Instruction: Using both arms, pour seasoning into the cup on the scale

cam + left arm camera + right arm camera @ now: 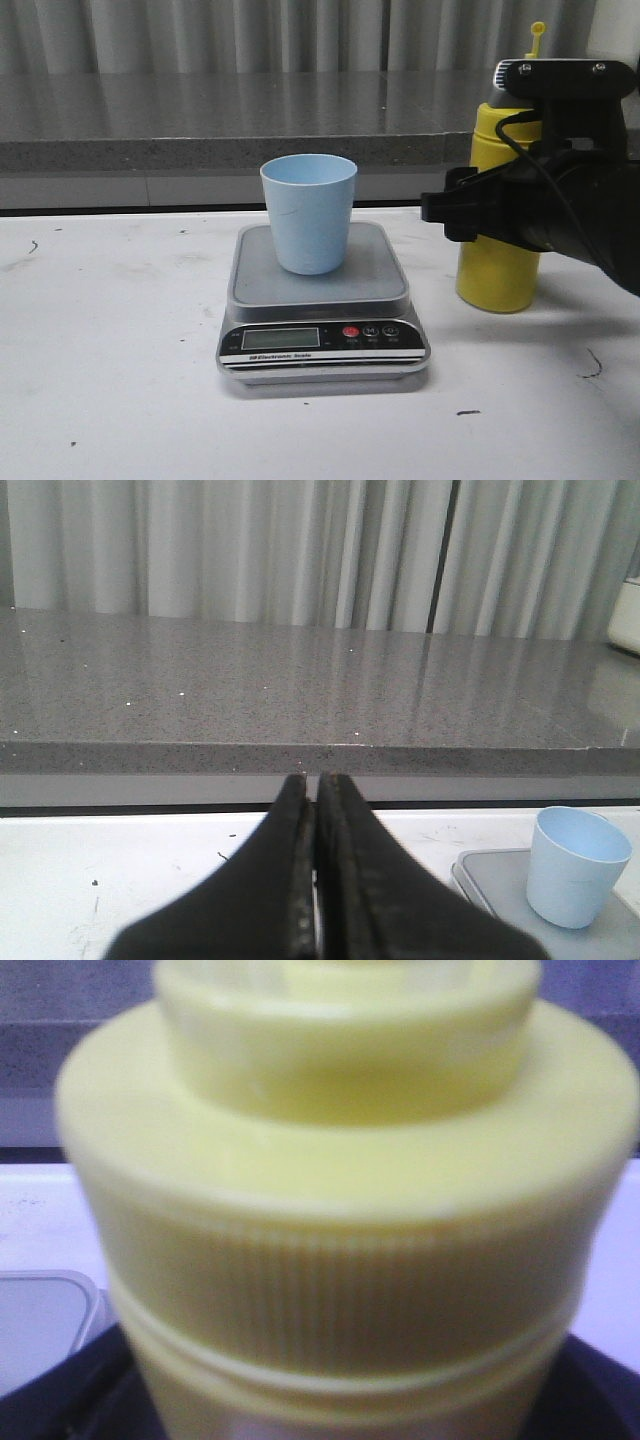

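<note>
The yellow seasoning bottle (497, 270) stands upright on the white table to the right of the scale, with its thin nozzle (537, 36) pointing up. My right gripper (450, 215) is closed around the bottle's upper body. The right wrist view is filled by the ribbed yellow cap (340, 1260), with a dark finger (55, 1400) at each side. The pale blue cup (308, 212) stands upright on the silver-grey scale (385, 275). My left gripper (313, 778) is shut and empty, left of the scale (490, 880) and the cup (575, 865), and is out of the front view.
A grey stone counter ledge (200, 125) runs along the back of the table, with pale curtains behind it. The scale's corner (40, 1320) shows beside the bottle in the right wrist view. The white table (110, 380) has a few small dark marks.
</note>
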`<state>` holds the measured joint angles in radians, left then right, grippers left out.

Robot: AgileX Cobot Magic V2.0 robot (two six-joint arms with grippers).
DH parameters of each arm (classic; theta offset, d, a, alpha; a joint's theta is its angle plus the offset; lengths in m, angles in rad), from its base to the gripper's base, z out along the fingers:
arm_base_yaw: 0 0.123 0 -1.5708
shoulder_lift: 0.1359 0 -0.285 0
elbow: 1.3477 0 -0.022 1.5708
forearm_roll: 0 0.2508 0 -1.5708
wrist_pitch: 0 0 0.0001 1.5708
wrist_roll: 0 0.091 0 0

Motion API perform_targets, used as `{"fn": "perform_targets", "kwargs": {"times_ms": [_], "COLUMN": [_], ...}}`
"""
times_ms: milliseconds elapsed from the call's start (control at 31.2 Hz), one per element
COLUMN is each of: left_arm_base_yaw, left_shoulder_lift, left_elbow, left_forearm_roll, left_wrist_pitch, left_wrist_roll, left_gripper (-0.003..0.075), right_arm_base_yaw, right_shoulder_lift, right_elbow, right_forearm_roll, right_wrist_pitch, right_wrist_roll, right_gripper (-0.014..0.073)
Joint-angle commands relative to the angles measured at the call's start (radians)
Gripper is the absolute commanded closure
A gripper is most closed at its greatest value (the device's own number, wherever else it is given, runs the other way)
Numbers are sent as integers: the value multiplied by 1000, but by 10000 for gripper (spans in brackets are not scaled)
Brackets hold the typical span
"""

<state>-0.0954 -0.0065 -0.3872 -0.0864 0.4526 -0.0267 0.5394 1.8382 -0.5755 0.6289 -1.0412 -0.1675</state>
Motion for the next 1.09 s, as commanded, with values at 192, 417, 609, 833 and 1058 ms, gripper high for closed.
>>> {"fn": "perform_targets", "kwargs": {"times_ms": [192, 417, 609, 833, 1058], "left_arm_base_yaw": [0, 0, 0, 0, 0], "left_shoulder_lift": [-15, -15, -15, -15, -15], "left_elbow": [-24, -24, -24, -24, -24], "left_forearm_roll": [-10, -10, -10, -10, -10], "left_wrist_pitch": [-81, -81, -81, -81, -81], "left_wrist_roll": [-10, -10, -10, -10, -10], "left_gripper": [740, 740, 740, 740, 740], "right_arm_base_yaw": [-1, 12, 14, 14, 14], "right_shoulder_lift": [-43, -44, -45, -45, -52], "right_elbow": [8, 64, 110, 164, 240], "right_forearm_roll": [-27, -68, -102, -124, -143], "right_wrist_pitch": [-126, -234, -245, -246, -246], "right_wrist_roll": [1, 1, 1, 1, 2], "right_gripper": [0, 0, 0, 0, 1]}}
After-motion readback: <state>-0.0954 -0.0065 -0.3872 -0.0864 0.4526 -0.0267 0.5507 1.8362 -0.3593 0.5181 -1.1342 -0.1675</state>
